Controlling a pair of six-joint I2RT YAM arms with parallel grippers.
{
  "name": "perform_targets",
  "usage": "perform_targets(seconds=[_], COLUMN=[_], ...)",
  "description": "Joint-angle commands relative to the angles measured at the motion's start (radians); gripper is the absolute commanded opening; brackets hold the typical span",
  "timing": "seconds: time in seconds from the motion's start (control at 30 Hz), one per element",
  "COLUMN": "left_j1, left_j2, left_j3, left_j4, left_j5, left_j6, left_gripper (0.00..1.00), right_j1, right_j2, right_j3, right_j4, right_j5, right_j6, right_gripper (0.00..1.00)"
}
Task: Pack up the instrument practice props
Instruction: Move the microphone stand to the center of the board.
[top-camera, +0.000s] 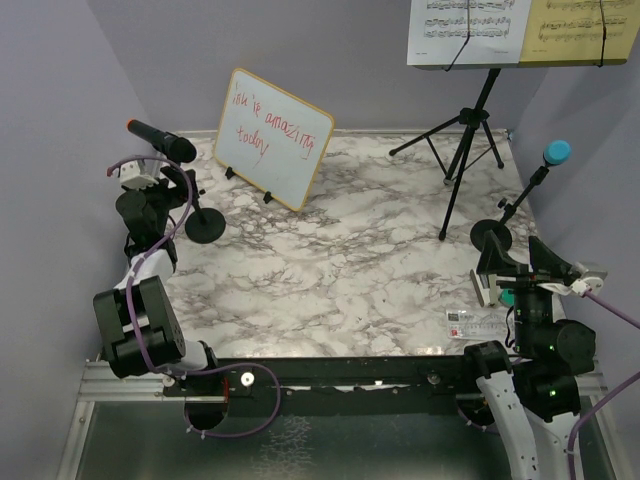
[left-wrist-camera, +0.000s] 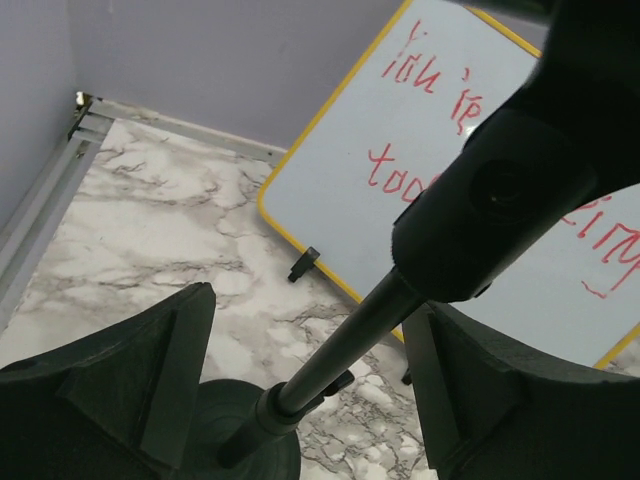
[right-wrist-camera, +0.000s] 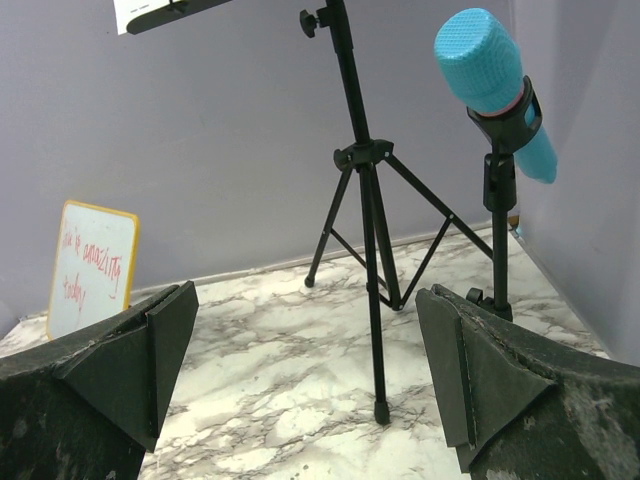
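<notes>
A black microphone (top-camera: 160, 142) rests tilted in a round-based mic holder (top-camera: 205, 225) at the left. My left gripper (top-camera: 172, 190) is open, and the holder's thin stem (left-wrist-camera: 340, 345) runs between its fingers (left-wrist-camera: 150, 380) without touching either. A blue microphone (top-camera: 556, 152) stands in a second holder (top-camera: 490, 235) at the right. My right gripper (top-camera: 520, 262) hangs open and empty just in front of it, with the blue microphone (right-wrist-camera: 490, 70) above its right finger. The tripod music desk (top-camera: 465, 140) at the back carries white sheet music (top-camera: 468, 30) and yellow sheet music (top-camera: 580, 30).
A yellow-framed whiteboard (top-camera: 272, 138) with red writing leans just right of the black microphone's holder. A small stapler (top-camera: 486, 290) and a clear ruler (top-camera: 475, 323) lie near my right arm's base. Purple walls close in on the left, back and right.
</notes>
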Motion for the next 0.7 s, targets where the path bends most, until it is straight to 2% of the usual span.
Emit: perform_targets(seconds=[0.0, 0.07, 0.17, 0.3, 0.5, 0.57, 0.67], left_j1=[0.006, 0.006, 0.006, 0.006, 0.003, -0.002, -0.028], left_j2=[0.031, 0.039, 0.05, 0.041, -0.015, -0.033, -0.085], left_j3=[0.045, 0.049, 0.057, 0.05, 0.036, 0.04, 0.028], left_j4=[0.087, 0.087, 0.087, 0.086, 0.069, 0.067, 0.058], left_j5=[0.169, 0.177, 0.205, 0.246, 0.299, 0.326, 0.339], left_j6=[0.065, 0.086, 0.096, 0.108, 0.128, 0.124, 0.148], left_gripper=[0.76, 0.67, 0.45, 0.35, 0.06, 0.01, 0.0], right_j1=[0.009, 0.009, 0.009, 0.01, 0.011, 0.01, 0.01], right_j2=[-0.089, -0.089, -0.088, -0.087, -0.087, -0.087, -0.087], right_j3=[-0.013, -0.014, -0.018, -0.02, -0.021, -0.021, -0.021], right_j4=[0.016, 0.017, 0.021, 0.025, 0.025, 0.028, 0.028], right_j5=[-0.027, -0.028, -0.031, -0.041, -0.06, -0.073, -0.078], right_j6=[-0.003, -0.005, -0.006, -0.01, -0.012, -0.014, -0.016], right_gripper=[1.0, 1.0, 1.0, 1.0, 1.0, 1.0, 1.0])
